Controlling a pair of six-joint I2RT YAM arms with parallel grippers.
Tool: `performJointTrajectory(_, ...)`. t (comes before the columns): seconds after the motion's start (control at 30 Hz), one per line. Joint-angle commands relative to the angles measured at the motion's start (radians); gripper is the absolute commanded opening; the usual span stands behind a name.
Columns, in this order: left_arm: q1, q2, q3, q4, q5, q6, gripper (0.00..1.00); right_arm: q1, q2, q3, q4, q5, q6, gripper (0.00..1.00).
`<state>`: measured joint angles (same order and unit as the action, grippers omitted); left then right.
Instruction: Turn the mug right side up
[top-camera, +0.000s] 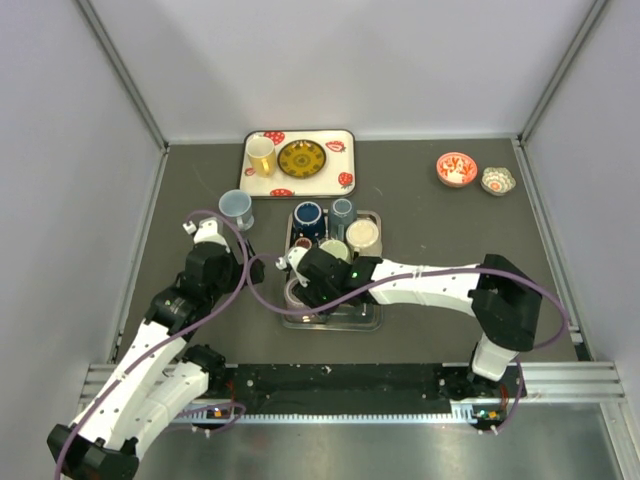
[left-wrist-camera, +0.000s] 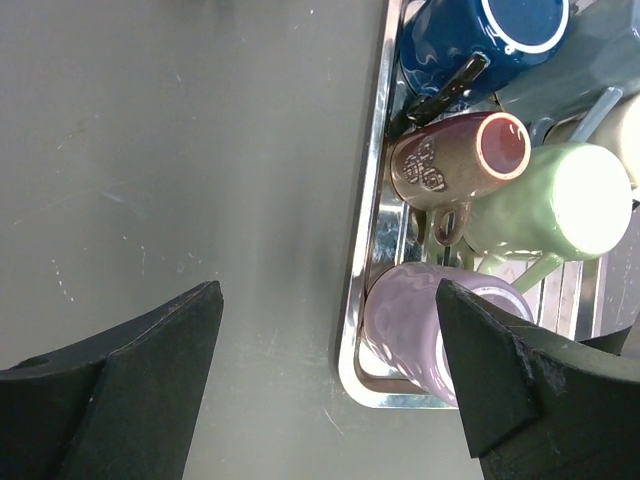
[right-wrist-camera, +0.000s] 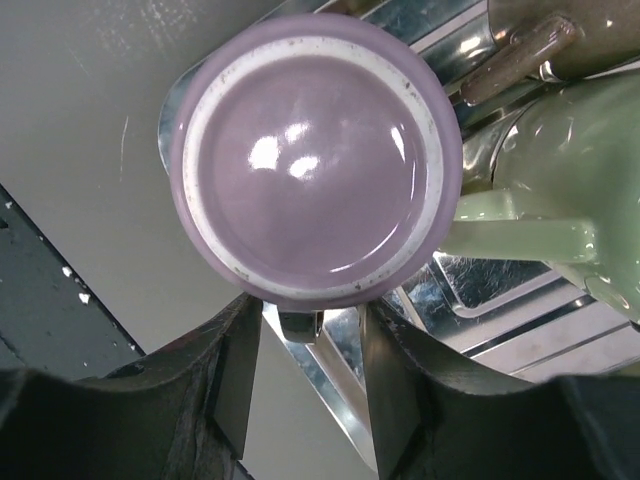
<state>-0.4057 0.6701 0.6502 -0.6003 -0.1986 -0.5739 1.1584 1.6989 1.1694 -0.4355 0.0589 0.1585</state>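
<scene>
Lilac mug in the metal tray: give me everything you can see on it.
The lilac mug looks like glossy glazed ceramic, with a whitish unglazed foot ring around a shiny recessed base. It stands upside down, base up, in the near left corner of the metal tray. The pale green mug sits right beside it; whether they touch is unclear. The right tool hangs at its near edge, fingers apart, straddling what seems to be its handle.

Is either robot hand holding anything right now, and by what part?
Nothing yet. The left gripper is open over the table; the right gripper, open, straddles what looks like the handle of the purple mug, unclamped.
</scene>
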Motion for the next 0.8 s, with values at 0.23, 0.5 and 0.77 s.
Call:
performJointTrajectory(0.23, -0.002, -0.023, -0.015, 0.017, 0.007, -0.006, 0.92, 0.015, 0.031, 0.078, 0.032, 0.013, 0.001, 0.21)
performJointTrajectory(0.5, -0.002, -0.036, -0.021, 0.017, 0.008, -0.006, 0.91, 0.014, 0.022, 0.055, 0.032, 0.032, 0.026, 0.0)
performJointTrajectory(0.77, -0.002, -0.046, 0.002, 0.022, -0.001, -0.014, 0.9, 0.038, -0.136, 0.027, 0.003, 0.039, 0.039, 0.0)
